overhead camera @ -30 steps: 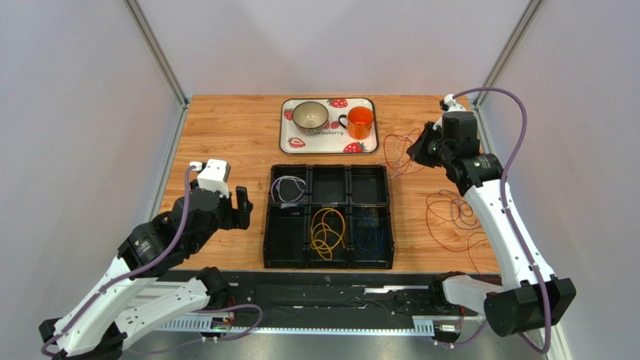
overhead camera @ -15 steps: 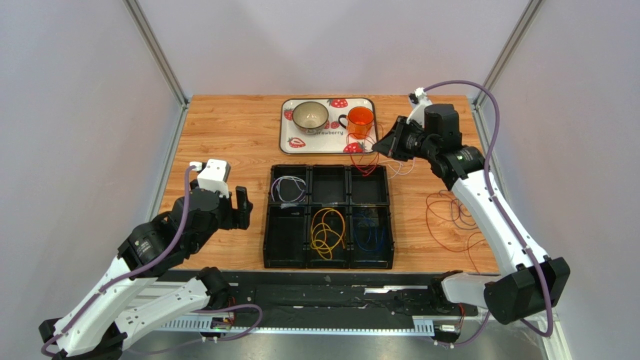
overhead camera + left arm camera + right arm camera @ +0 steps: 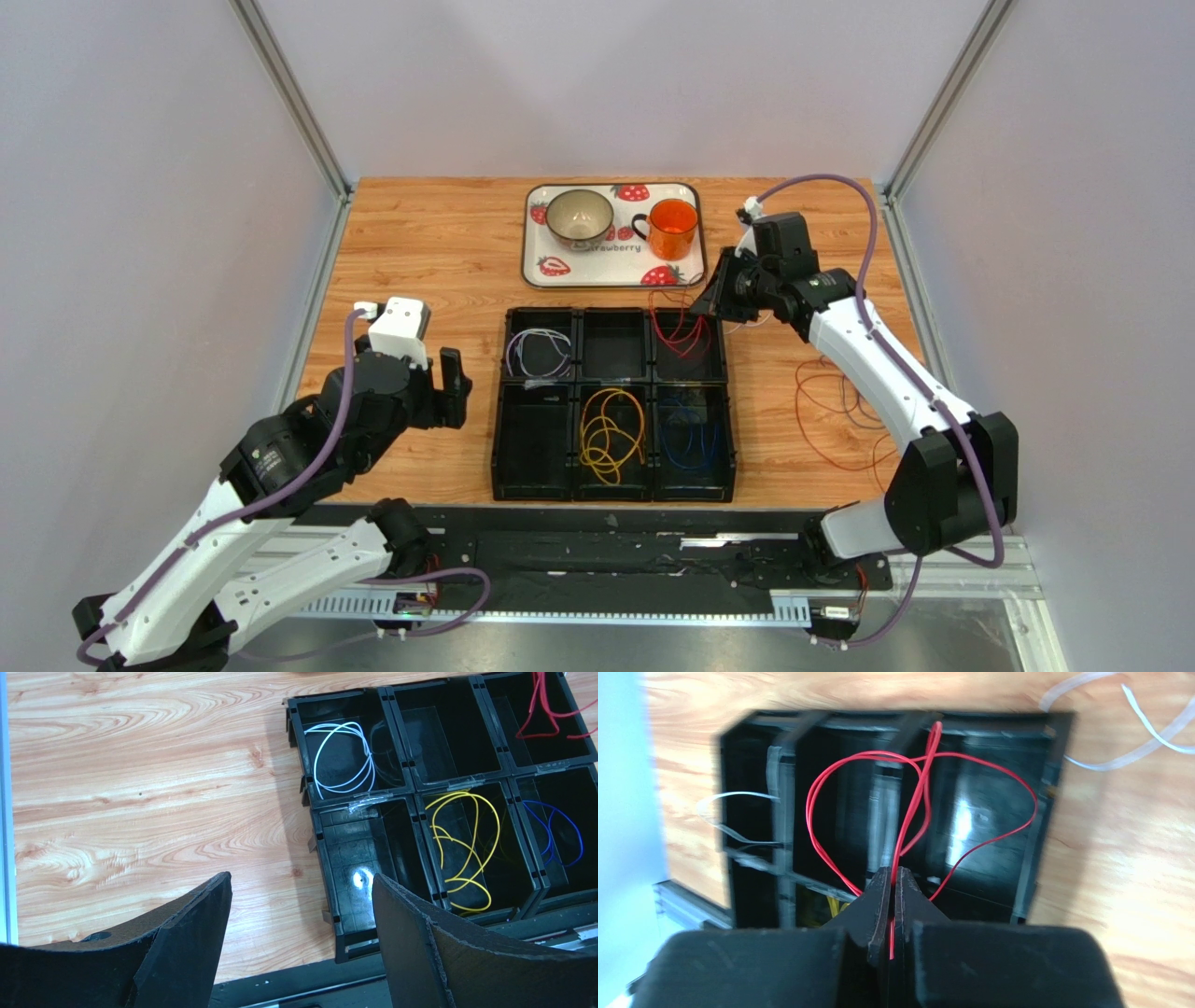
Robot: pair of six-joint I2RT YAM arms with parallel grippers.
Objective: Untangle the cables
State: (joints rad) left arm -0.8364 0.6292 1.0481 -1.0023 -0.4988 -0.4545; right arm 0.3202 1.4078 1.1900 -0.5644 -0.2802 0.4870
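The left gripper [image 3: 302,896] hangs with its claw apart and empty. In the black tray [image 3: 497,420], the yellow cable [image 3: 613,431] and blue cable [image 3: 697,431] lie sorted, the white cable [image 3: 539,350] behind them. A tangle [image 3: 842,406] lies unsorted on the right. Farthest, the right gripper [image 3: 892,882] is clamped on the red cable [image 3: 920,798] over the far-right compartment.

Motion smears the bin [image 3: 1050,798] in the right wrist view, and the red cable [image 3: 1034,805] runs visibly between the right gripper's [image 3: 892,876] pinched fingers. The left wrist view's top edge cuts that cable over the bin's far-right compartment. From above, the loose cables [image 3: 828,420] right of the bin are too fine to trace.
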